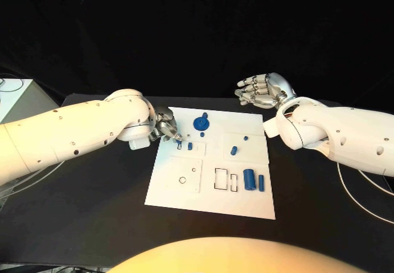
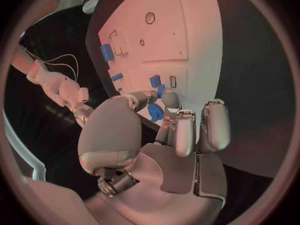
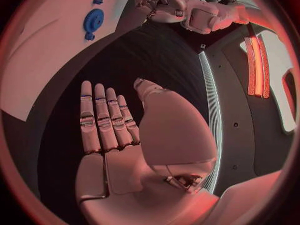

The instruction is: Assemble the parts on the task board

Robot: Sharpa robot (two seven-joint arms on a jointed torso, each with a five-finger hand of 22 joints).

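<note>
The white task board (image 1: pixel 246 202) lies in the middle of the table. On it are a blue gear (image 1: pixel 202 122), a small blue part (image 1: pixel 191 146) beside a narrow slot (image 1: pixel 179 145), another blue part (image 1: pixel 234 151) and two blue cylinders (image 1: pixel 254 181). My left hand (image 1: pixel 164 128) hovers over the board's far left corner, fingers curled, thumb and a fingertip close together above the slot. In the left wrist view a bit of blue (image 2: pixel 161 89) shows between those tips; I cannot tell if it is pinched. My right hand (image 1: pixel 261 91) is raised beyond the board's far right corner, holding nothing.
Rectangular outlines (image 1: pixel 226 178) and a small ring (image 1: pixel 181 180) mark the board's near half. A pale box (image 1: pixel 15 99) stands off the table's far left. In the right wrist view the gear (image 3: pixel 94 21) and my left hand (image 3: pixel 159 2) appear beyond the flat fingers (image 3: pixel 103 117).
</note>
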